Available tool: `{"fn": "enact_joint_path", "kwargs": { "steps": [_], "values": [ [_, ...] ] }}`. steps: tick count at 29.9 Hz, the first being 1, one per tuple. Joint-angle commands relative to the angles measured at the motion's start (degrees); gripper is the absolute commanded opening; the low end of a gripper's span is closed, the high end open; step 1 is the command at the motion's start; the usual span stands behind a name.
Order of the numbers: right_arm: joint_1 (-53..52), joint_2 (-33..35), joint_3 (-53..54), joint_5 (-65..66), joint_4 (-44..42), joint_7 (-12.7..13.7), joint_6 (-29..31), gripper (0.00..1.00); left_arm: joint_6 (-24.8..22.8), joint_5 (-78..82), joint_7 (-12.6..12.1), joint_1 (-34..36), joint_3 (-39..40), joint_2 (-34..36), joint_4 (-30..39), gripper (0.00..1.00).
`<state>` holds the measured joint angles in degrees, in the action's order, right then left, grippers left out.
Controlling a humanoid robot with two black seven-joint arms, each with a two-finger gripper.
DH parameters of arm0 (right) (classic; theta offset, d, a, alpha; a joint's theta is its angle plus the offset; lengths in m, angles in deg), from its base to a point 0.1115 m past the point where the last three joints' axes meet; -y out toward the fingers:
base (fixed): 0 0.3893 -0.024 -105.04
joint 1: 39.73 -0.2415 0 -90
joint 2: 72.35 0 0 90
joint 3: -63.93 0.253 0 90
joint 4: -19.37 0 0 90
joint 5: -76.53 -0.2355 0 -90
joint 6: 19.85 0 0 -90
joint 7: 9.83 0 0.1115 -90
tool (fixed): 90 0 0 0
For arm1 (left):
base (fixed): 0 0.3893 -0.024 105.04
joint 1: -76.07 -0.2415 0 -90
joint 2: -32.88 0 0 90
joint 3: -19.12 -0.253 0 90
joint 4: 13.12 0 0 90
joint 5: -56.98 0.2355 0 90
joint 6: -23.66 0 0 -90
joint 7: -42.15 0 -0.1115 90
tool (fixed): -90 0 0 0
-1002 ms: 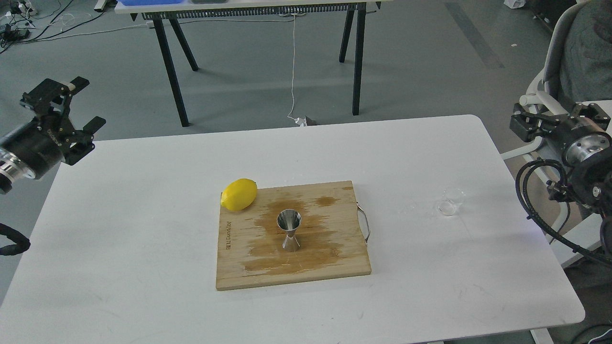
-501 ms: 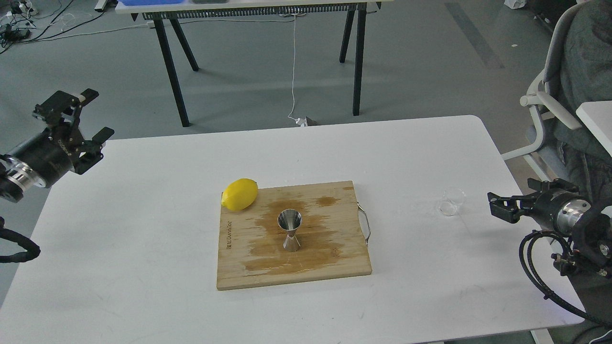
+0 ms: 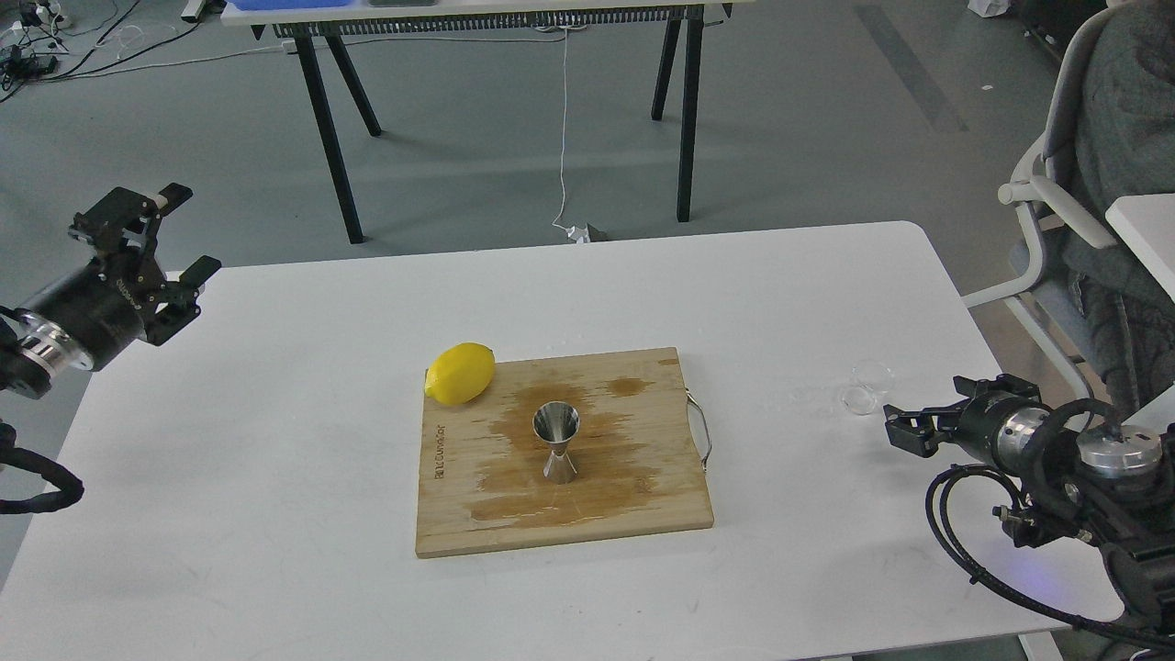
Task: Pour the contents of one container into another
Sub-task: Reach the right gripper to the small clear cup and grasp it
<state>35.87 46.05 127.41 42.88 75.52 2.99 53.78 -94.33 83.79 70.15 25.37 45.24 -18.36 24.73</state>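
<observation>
Since half a second ago my right gripper (image 3: pixel 904 429) has come nearer the glass cup (image 3: pixel 868 386), fingers apart, not touching it, while my left gripper (image 3: pixel 170 240) stays spread wide and empty.

You are looking at a lab: grey floor (image 3: pixel 808 119), loose cables (image 3: pixel 64 46) trailing top left, a black-legged bench (image 3: pixel 496 14) standing beyond the white desk (image 3: pixel 275 441).
</observation>
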Motion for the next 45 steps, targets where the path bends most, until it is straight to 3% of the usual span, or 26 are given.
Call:
{"fn": "enact_joint_path", "kwargs": {
  "steps": [1,18,38,42,45],
  "values": [
    [-2.9,-1.9,-2.1,0.2,-3.5,0.0,0.1,0.99,0.0,0.0,0.0,0.0,0.0,-0.1,-0.1,0.99],
    [-6.6,-9.1,-2.5,5.1,-9.9,-0.4,1.1,0.99,0.0,0.0,0.0,0.0,0.0,-1.4,-1.5,0.99],
    [-9.5,-10.2,-2.8,5.1,-11.7,-0.9,1.1,0.97,0.0,-0.1,0.0,-0.5,0.0,-1.8,-3.1,0.99],
    [-9.4,-10.3,-3.1,5.8,-11.7,-0.9,0.9,0.9,0.0,-0.1,0.0,-0.5,0.0,-1.9,-3.3,0.99],
    [-9.3,-10.3,-3.1,6.8,-11.7,-0.9,0.8,0.7,0.0,-0.1,0.0,-0.6,0.0,-1.9,-3.3,0.99]
  ]
}}
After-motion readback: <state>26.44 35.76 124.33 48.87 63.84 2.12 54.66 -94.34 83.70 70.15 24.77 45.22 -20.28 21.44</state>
